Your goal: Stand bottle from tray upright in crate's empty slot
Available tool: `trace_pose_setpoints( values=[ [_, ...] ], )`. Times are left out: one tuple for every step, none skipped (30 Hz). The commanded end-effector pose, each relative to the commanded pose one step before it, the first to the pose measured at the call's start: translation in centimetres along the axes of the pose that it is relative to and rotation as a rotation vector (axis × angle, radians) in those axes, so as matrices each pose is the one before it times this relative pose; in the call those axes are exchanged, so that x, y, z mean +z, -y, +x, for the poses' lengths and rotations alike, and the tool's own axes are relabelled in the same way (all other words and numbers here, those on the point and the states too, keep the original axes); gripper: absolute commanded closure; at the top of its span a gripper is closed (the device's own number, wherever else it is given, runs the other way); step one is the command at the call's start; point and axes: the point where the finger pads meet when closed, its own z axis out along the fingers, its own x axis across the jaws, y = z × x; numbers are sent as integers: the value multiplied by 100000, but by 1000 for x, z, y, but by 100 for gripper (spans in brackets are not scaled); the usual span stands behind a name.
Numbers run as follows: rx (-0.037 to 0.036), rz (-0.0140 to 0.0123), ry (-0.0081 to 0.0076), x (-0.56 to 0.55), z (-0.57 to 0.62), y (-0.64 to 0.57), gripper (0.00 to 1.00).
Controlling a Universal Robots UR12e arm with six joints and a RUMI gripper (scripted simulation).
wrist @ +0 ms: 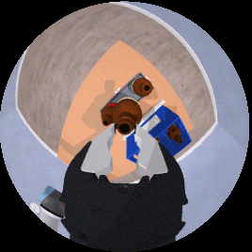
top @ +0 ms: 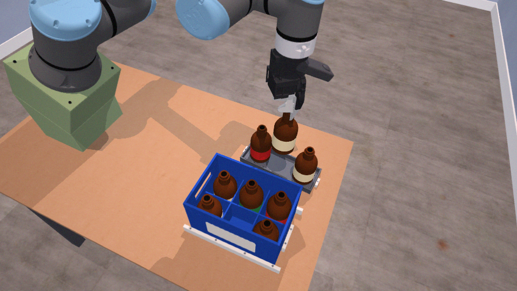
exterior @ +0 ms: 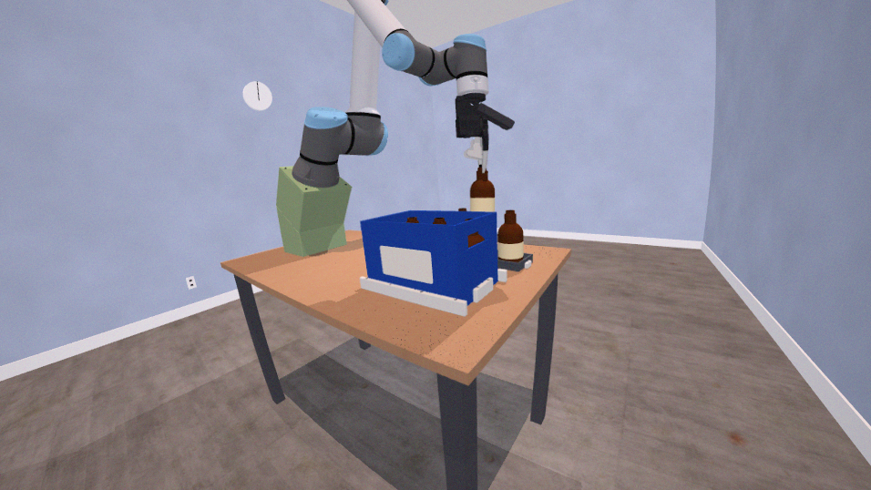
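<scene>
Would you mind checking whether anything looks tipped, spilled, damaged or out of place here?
Nothing stands out. The crate and tray sit level, every bottle stands upright, and the gripper is shut on the neck of a cream-label bottle, which hangs upright above the tray.
</scene>
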Motion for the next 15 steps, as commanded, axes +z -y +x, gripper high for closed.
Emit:
trace_pose_setpoints(
  values=[
    [57,507,-535,-1004,384,259,100],
    [0,0,0,-120,0,0,100],
    [0,0,0,-122,-1,-1,100],
    [0,0,0,-123,0,0,100],
    [0,0,0,-124,0,0,100],
    [0,0,0,-124,0,-1,100],
    [0,0,0,-123,0,-1,100],
    [0,0,0,-123,0,0,100],
    [0,0,0,-121,0,0,100],
    [0,0,0,-119,-1,-1,100],
    [0,0,0,-116,0,0,100],
    [0,0,0,0,0,0,100],
    [0,0,0,0,0,0,100],
    [0,0,0,-113,0,0,100],
    [0,0,0,-110,0,0,100]
  ],
)
